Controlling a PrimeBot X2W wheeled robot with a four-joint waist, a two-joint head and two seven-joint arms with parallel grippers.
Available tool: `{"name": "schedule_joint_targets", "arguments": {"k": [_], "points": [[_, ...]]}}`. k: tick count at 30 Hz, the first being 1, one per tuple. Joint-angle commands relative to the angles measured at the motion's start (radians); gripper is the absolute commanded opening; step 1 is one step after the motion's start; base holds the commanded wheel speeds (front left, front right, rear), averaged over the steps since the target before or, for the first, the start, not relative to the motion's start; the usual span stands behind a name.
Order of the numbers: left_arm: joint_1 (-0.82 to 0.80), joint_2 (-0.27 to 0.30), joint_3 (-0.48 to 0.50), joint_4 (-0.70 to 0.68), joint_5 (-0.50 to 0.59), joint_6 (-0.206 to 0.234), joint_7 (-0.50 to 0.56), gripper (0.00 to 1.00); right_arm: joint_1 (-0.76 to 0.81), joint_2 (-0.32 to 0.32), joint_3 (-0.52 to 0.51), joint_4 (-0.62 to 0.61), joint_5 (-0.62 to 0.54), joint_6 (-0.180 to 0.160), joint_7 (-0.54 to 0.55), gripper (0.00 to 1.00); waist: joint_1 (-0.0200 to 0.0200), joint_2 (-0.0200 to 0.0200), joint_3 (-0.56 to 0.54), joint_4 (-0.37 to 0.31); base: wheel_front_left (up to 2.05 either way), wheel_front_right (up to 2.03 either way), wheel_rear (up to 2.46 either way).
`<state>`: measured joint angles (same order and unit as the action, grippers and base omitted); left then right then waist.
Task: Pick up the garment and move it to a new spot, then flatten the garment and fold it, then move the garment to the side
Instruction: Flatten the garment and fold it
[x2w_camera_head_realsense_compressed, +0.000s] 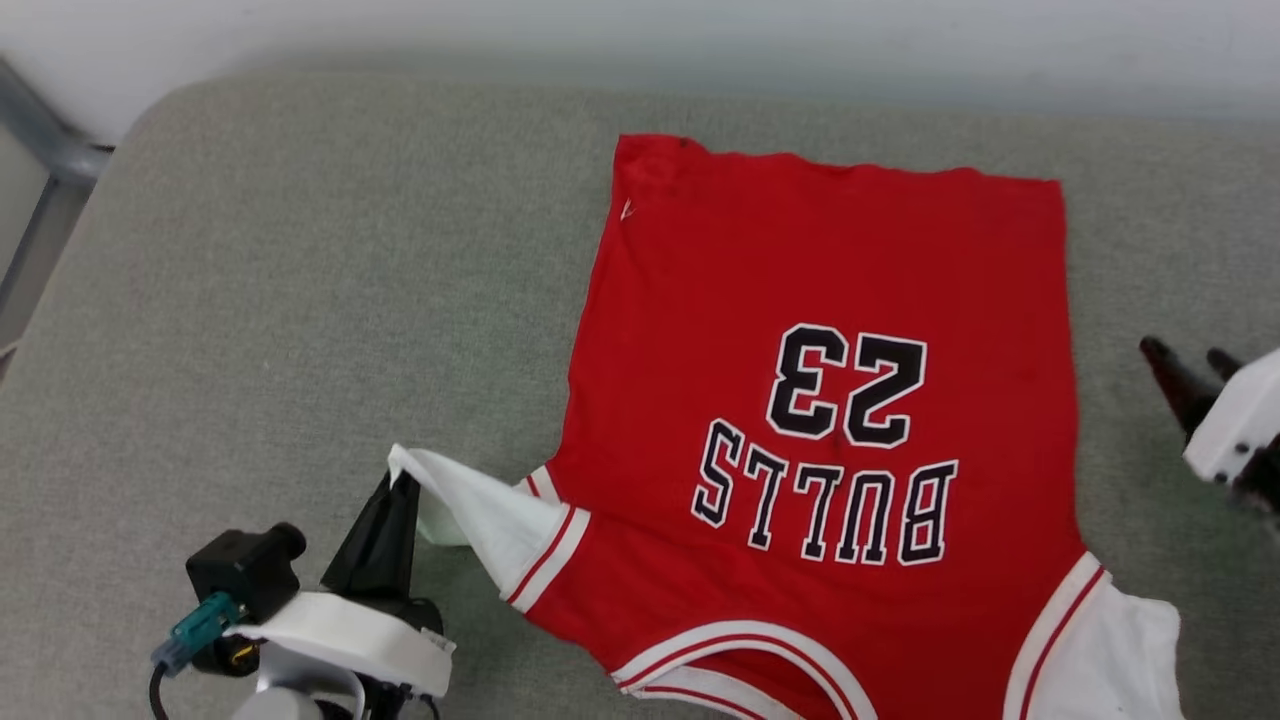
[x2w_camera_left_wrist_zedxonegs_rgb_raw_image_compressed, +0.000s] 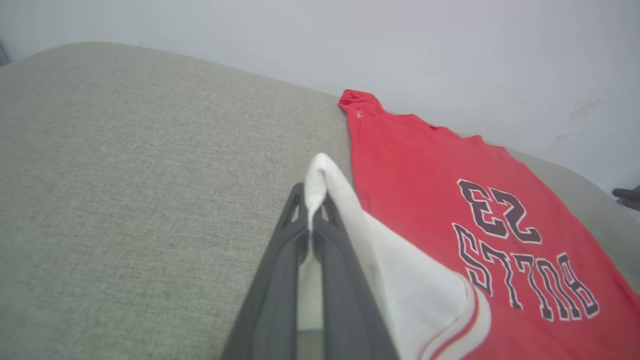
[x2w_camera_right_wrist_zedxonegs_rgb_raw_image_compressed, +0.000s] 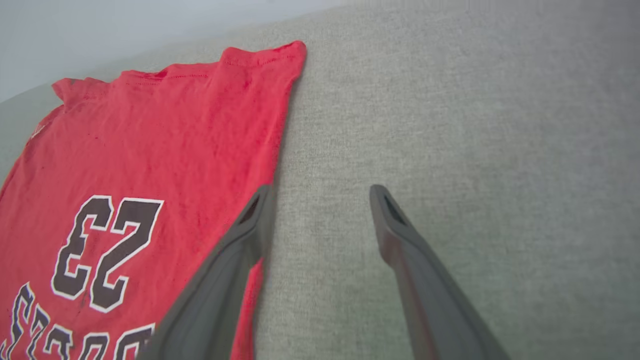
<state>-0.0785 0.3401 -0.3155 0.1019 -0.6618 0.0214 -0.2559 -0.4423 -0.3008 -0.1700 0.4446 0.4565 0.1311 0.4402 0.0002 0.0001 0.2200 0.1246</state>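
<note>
From the head view, the red shirt (x2w_camera_head_realsense_compressed: 820, 400) lies spread flat on a grey cushion (x2w_camera_head_realsense_compressed: 300, 300), taking up the middle and right of the frame. Its hem is toward the top and its collar at the bottom edge, so the black-and-white "BULLS 23" print reads upside down. At the lower left, the left gripper (x2w_camera_head_realsense_compressed: 398, 490) has its dark fingers pinched together on the tip of a white sleeve (x2w_camera_head_realsense_compressed: 480, 510), which is lifted off the cushion. At the right edge, the right gripper (x2w_camera_head_realsense_compressed: 1185, 352) sits just beside the shirt's side edge with its fingers parted.

In the left wrist view, the left gripper (x2w_camera_left_wrist_zedxonegs_rgb_raw_image_compressed: 311, 200) rises from the bottom centre, clamped on the sleeve (x2w_camera_left_wrist_zedxonegs_rgb_raw_image_compressed: 400, 270). White cloth pokes out above the tips, and the red body (x2w_camera_left_wrist_zedxonegs_rgb_raw_image_compressed: 425, 175) stretches to the right below a pale wall (x2w_camera_left_wrist_zedxonegs_rgb_raw_image_compressed: 450, 50).

In the right wrist view, the right gripper (x2w_camera_right_wrist_zedxonegs_rgb_raw_image_compressed: 320, 192) stands wide apart and holds nothing. One finger overlaps the shirt's (x2w_camera_right_wrist_zedxonegs_rgb_raw_image_compressed: 150, 140) edge at the lower left, and bare cushion (x2w_camera_right_wrist_zedxonegs_rgb_raw_image_compressed: 475, 125) shows on the right.
</note>
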Motion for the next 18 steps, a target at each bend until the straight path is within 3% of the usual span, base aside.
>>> {"name": "schedule_joint_targets", "arguments": {"k": [1,8,18], "points": [[-0.019,-0.004,0.002,-0.007,0.005,-0.003,-0.005,0.0,-0.041,-0.015,0.0,0.01,-0.004,-0.001,0.014,1.0,-0.0002,-0.0001,0.066,0.044,0.0,0.0,0.0],[-0.098,-0.044,-0.015,-0.046,0.036,-0.039,-0.009,0.0,-0.296,-0.087,0.018,0.108,-0.049,-0.001,0.18,1.0,-0.0002,-0.0001,0.189,0.126,0.0,0.0,0.0],[-0.159,-0.14,0.017,-0.067,0.087,-0.095,-0.011,0.0,-0.518,-0.129,0.016,0.185,-0.145,-0.001,0.29,1.0,-0.0002,-0.0001,0.31,0.211,0.0,0.0,0.0]]}}
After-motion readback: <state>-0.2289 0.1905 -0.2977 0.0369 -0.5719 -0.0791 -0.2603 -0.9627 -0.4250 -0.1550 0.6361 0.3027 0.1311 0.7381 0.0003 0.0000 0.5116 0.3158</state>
